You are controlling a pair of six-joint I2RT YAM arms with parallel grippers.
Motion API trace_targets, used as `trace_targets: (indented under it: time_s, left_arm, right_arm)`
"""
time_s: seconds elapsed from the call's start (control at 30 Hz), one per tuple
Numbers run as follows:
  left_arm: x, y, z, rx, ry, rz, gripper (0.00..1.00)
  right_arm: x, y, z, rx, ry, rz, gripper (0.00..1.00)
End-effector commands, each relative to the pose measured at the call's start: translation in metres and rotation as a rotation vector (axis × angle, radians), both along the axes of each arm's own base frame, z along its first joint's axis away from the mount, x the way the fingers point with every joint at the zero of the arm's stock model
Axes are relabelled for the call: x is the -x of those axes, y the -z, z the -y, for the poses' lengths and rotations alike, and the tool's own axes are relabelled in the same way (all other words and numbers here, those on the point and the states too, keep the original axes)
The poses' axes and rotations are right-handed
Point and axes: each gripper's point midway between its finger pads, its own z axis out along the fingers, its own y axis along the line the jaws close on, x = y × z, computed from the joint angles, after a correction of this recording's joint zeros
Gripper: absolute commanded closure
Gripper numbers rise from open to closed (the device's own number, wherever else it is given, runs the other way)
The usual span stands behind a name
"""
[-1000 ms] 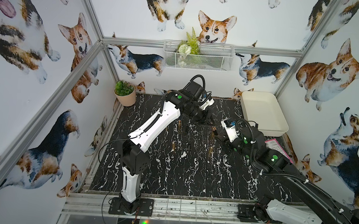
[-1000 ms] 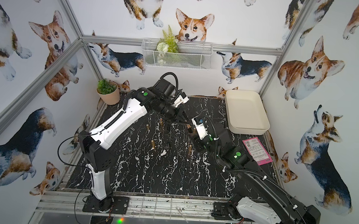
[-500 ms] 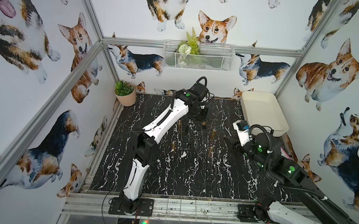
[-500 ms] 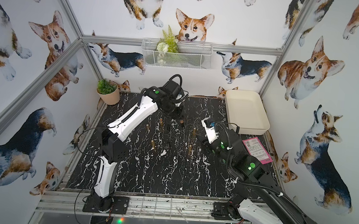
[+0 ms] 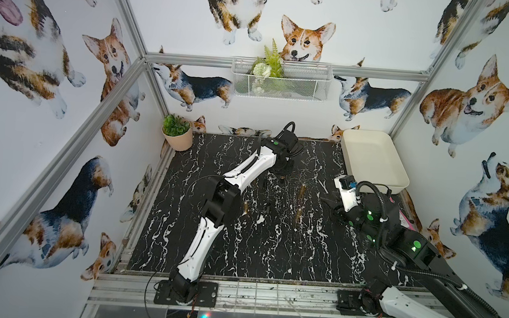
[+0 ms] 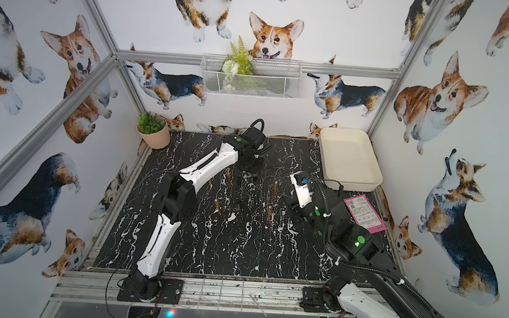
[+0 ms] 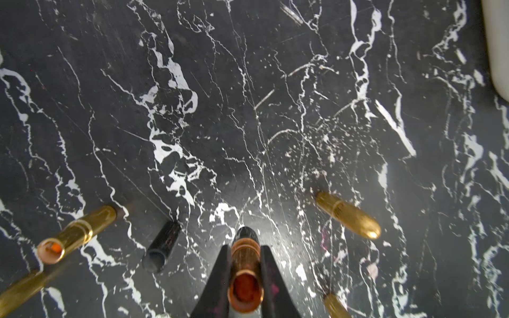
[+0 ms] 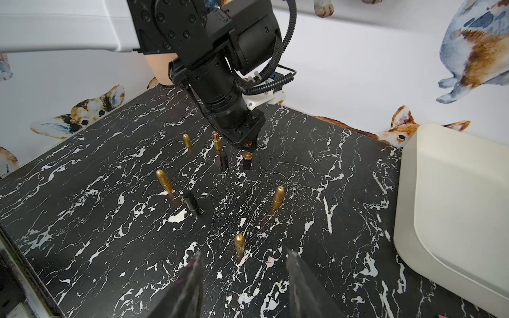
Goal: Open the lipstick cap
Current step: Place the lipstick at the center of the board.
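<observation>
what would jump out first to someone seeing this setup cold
The corgi wallpaper covering every wall grabs the eye first. Next, gold bullet-shaped lipsticks stand scattered on the black marble table. Near its back middle, the left gripper is shut on an uncapped lipstick, with a black cap upright beside it.

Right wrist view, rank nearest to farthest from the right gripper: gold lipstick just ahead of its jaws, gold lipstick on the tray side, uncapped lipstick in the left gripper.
1. near gold lipstick, upright just ahead of the right gripper, jaws open.
2. tray-side gold lipstick, farther out, toward the white tray.
3. uncapped lipstick, farthest, clamped in the left gripper.
</observation>
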Motion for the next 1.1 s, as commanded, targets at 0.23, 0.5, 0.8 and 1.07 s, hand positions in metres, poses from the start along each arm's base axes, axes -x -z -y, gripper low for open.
trace_targets:
  time_s: [0.23,0.5,0.8,1.07]
  left_arm:
    - [-0.021,0.036,-0.009,-0.058,-0.065,0.061,0.86]
    - [-0.020,0.045,-0.015,-0.083,-0.071,0.043,0.86]
    - [-0.019,0.048,-0.018,-0.091,-0.077,0.042,0.83]
    - [-0.017,0.049,-0.020,-0.098,-0.085,0.039,0.77]
  right_arm:
    - [0.001,0.004,0.004,-0.002,0.020,-0.014,0.49]
    - [0.000,0.006,0.003,0.003,0.019,-0.018,0.49]
    - [0.000,0.008,0.003,0.009,0.020,-0.019,0.49]
    - [-0.001,0.010,0.002,0.014,0.017,-0.024,0.49]
